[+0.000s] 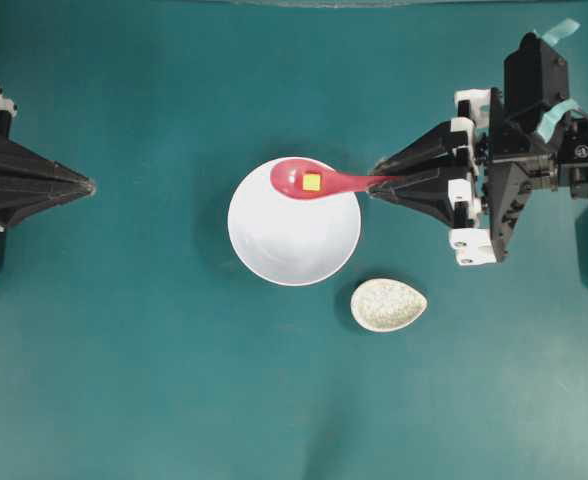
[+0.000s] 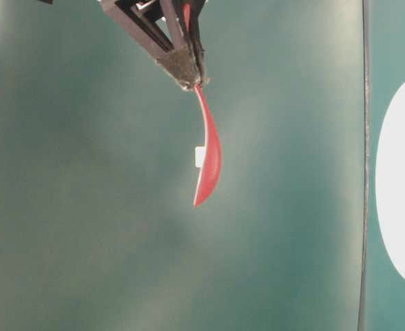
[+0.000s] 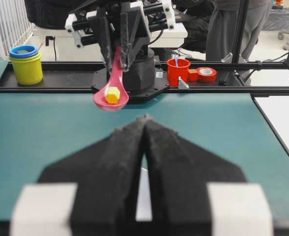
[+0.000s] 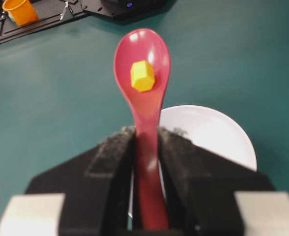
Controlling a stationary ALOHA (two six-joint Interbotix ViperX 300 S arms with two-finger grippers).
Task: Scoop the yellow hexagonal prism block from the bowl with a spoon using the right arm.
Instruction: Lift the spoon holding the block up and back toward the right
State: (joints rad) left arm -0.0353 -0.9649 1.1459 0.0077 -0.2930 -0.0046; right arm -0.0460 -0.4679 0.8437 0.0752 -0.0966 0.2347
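The pink-red spoon [image 1: 319, 181] is held level above the white bowl [image 1: 294, 235], its scoop over the bowl's far rim. In the scoop lies the yellow hexagonal prism block [image 1: 312, 182], plain in the right wrist view as well [image 4: 142, 76]. My right gripper [image 1: 379, 184] is shut on the spoon's handle [image 4: 147, 142], reaching in from the right. From the left wrist view the spoon [image 3: 111, 93] and the block [image 3: 113, 95] hang clear of the table. My left gripper [image 1: 89, 186] rests at the left edge, its jaws shut with nothing between them.
A small speckled beige teardrop dish [image 1: 388, 305] sits on the teal table just right of and below the bowl. Past the table's far edge stand a yellow and blue cup [image 3: 25, 63], a red cup [image 3: 178, 72] and a red tape roll [image 3: 206, 74].
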